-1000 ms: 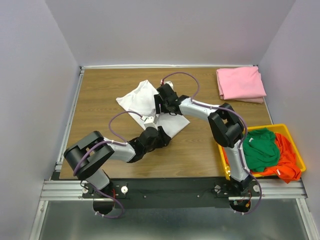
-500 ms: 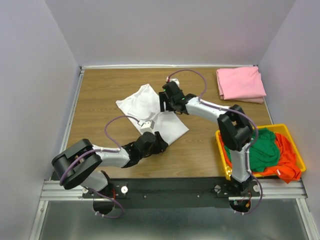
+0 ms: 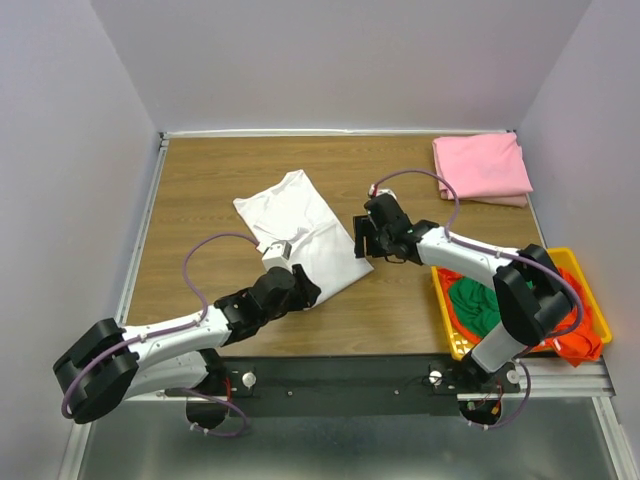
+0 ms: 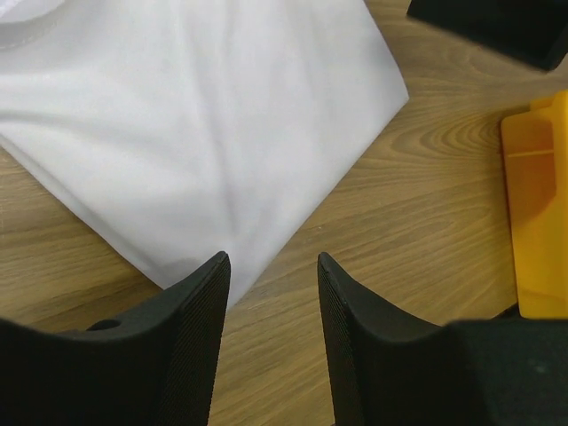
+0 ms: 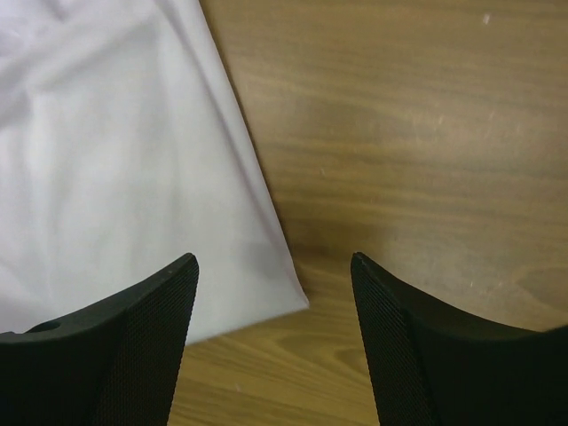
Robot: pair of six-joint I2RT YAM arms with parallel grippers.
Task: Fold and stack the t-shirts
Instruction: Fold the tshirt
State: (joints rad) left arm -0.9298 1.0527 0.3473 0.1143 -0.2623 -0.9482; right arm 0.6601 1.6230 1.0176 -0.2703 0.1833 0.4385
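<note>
The white shirt [image 3: 298,232] lies folded on the table [image 3: 200,180], mid-board. The left gripper [image 3: 300,291] hangs just off its near corner, jaws partly apart and empty. The right gripper [image 3: 361,238] sits at its right corner, jaws wide, holding nothing. The pink shirt [image 3: 482,168] waits folded at the far right. My worry is that a pinch at these corners catches only the top layer, so a lift peels the fold open or drags the cloth into a bunch.

Counted: white t-shirt [image 3: 300,225] 1 | pink t-shirt [image 3: 482,167] 1 | green t-shirt [image 3: 476,305] 1 | orange t-shirt [image 3: 576,345] 1 | yellow basket [image 3: 449,338] 1
</note>
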